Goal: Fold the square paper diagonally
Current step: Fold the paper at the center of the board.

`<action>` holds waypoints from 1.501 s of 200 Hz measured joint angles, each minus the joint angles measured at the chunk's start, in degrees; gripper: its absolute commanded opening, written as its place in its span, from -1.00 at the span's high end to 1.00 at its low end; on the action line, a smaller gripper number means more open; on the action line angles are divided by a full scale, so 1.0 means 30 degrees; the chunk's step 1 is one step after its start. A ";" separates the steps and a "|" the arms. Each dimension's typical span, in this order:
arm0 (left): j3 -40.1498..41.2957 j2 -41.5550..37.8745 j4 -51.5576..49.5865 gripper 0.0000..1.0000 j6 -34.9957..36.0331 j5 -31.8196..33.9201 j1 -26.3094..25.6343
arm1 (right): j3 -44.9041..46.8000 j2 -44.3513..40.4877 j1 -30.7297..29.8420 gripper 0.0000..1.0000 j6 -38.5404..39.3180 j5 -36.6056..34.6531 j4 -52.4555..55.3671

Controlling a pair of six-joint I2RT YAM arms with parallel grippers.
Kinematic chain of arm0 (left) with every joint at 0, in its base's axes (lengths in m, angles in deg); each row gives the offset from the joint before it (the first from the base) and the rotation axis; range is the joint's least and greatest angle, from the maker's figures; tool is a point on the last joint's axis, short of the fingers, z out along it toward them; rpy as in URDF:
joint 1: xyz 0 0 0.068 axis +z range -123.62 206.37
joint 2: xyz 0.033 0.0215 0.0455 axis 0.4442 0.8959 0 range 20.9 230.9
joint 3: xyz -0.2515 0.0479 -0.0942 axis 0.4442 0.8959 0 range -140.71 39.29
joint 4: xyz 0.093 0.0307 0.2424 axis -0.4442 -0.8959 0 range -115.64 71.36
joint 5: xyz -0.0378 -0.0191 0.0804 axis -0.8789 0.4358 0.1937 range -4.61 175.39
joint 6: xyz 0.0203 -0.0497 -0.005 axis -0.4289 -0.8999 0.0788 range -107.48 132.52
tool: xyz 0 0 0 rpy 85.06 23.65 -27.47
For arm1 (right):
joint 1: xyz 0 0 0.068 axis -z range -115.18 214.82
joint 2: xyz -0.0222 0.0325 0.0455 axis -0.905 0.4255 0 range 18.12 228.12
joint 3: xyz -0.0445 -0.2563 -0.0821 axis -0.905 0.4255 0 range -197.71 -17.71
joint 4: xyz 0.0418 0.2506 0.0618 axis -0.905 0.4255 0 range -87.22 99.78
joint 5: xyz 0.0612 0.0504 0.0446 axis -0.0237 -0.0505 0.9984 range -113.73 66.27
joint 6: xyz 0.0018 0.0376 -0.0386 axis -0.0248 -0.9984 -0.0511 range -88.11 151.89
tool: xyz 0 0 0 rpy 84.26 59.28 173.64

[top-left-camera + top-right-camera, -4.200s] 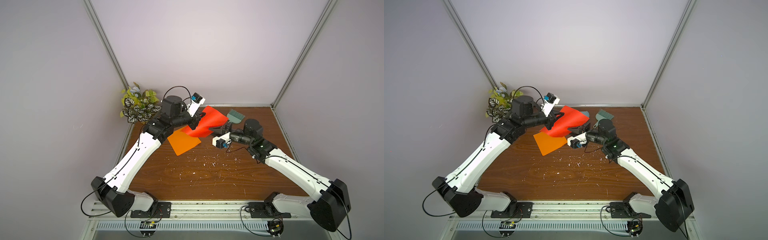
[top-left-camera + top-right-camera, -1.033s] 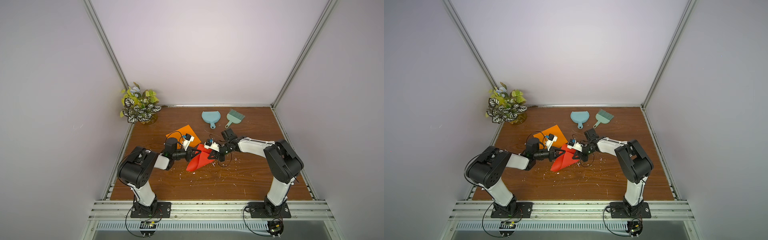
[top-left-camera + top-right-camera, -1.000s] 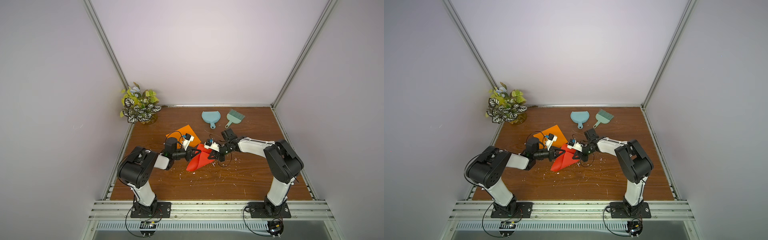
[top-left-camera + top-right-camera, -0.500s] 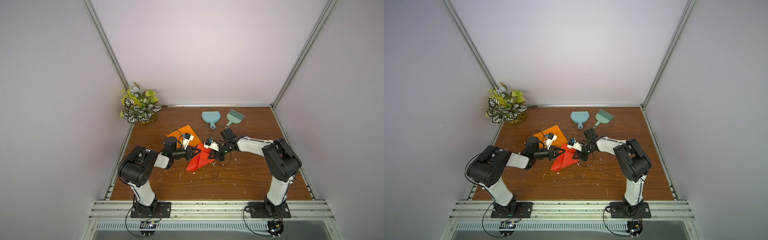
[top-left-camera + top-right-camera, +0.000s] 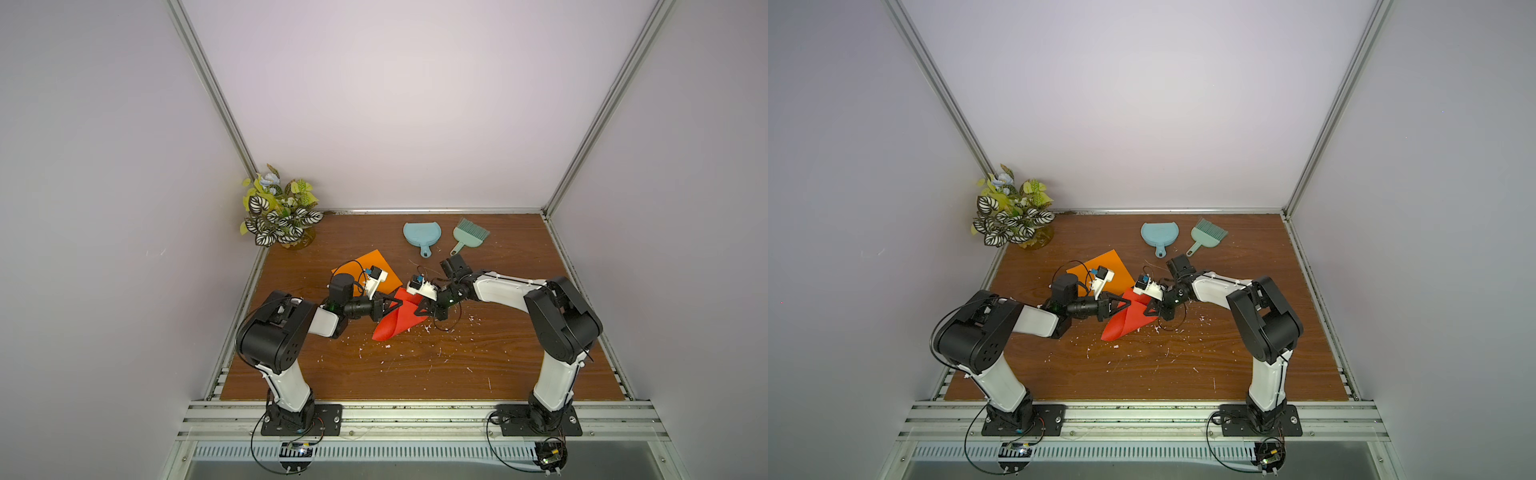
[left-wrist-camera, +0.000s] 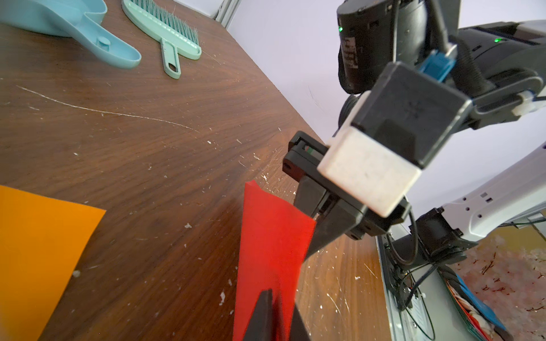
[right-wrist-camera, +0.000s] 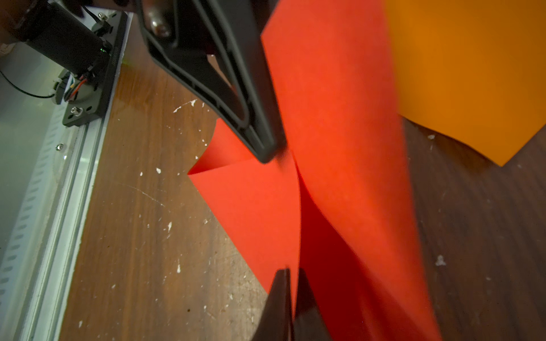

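Red paper (image 5: 394, 321), loosely doubled, uncreased

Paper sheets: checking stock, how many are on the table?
2. Red paper, curled up in the middle; orange paper, lying flat just behind it, toward the plant. No others visible.

Laboratory robot cell: plain pale wall panels (image 5: 395, 104), silver aluminium corner posts (image 5: 216, 95), slotted aluminium base rail (image 5: 415, 415) at 6 o'clock.
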 measured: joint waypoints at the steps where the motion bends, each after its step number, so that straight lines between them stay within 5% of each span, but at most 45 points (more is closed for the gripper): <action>1: 0.0000 0.0000 0.0000 0.69 -0.0015 0.0000 0.0000 | 0.0000 0.0000 0.0000 0.84 0.0000 -0.0015 0.0000; 243: -0.0036 0.0284 0.0007 0.62 -0.0153 0.0000 0.0007 | -0.1953 0.0000 0.0000 0.82 0.0029 -0.0146 0.0481; 300: -0.0102 0.0284 0.0000 0.96 -0.0255 0.0015 0.0015 | -0.2062 0.0015 0.0022 0.68 0.0401 -0.0131 0.1042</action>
